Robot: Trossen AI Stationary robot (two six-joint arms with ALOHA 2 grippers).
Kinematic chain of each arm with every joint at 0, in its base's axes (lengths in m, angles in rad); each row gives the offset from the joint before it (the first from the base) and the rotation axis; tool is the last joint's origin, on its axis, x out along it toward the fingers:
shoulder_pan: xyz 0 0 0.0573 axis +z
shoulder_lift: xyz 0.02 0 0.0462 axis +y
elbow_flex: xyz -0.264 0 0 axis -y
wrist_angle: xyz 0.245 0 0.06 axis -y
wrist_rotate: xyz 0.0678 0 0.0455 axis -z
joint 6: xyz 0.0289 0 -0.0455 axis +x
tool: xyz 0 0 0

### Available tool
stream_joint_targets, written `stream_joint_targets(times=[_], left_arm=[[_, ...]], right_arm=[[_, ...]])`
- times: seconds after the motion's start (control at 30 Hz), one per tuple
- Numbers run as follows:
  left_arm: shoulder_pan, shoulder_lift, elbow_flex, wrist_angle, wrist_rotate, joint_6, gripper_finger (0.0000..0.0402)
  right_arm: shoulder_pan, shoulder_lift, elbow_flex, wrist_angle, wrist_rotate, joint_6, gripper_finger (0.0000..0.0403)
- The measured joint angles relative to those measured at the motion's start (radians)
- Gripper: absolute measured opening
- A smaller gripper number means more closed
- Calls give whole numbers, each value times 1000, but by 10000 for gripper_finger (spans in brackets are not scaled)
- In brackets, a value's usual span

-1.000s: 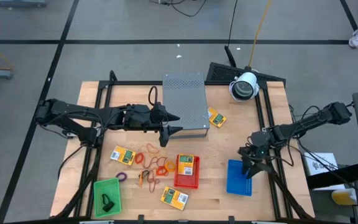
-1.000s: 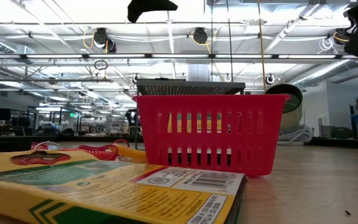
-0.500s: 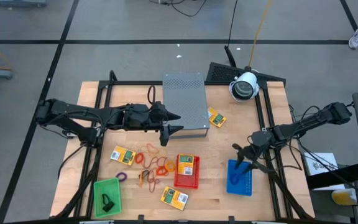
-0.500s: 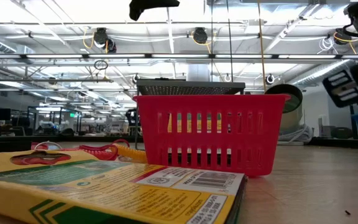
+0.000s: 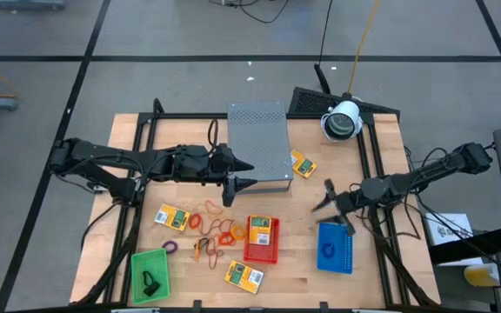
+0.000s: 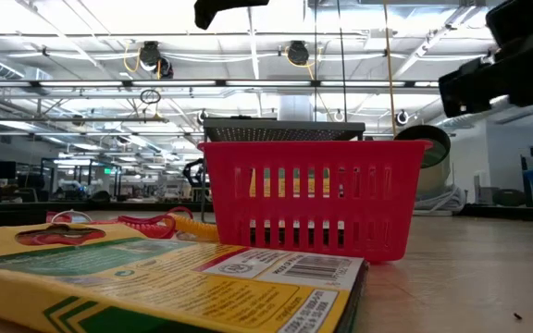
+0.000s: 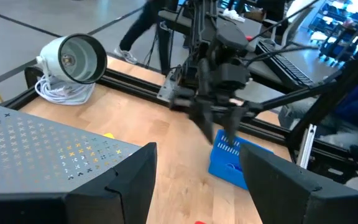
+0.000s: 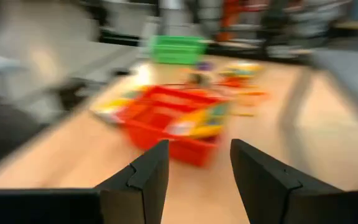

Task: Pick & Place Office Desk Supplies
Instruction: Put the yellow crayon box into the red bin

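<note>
right gripper [image 5: 327,198] hangs open and empty at centre right of the frame, above the blue mesh tray [image 5: 335,248]; left gripper [image 5: 243,174] open, empty, beside the grey perforated metal box [image 5: 258,143].

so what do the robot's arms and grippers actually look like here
Both arms are dark, nearly black, built of slim jointed segments with black cables looping along them. The left gripper ends in two broad, flat, wedge-shaped black fingers. The right gripper has the same matte black two-finger build, its fingers angular and blunt-tipped. No markings are visible.

Red tray [image 5: 262,246], blue tray [image 5: 335,248], green tray [image 5: 150,274], yellow-and-green packets [image 5: 173,217], grey perforated box [image 5: 258,143].
</note>
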Motion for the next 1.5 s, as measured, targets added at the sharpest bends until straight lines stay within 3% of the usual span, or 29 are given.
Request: stream_joint_targets(times=[0.17,0.57,0.77,1.0,1.33,1.5], left_arm=[[0,-10,0,-25,52,30,239],[18,-45,0,-103,58,29,239],[20,-66,0,-99,56,39,239],[35,-76,0,-101,51,45,239],[75,-74,0,-104,49,43,239],[95,-74,0,-104,49,42,239]], right_arm=[[-1,18,0,-7,254,-109,160],[-1,117,0,-135,593,-338,160],[-23,180,0,-181,711,-376,160],[-120,243,0,-186,700,-319,160],[-294,245,0,-133,368,-23,160],[-329,243,0,-6,340,69,160]])
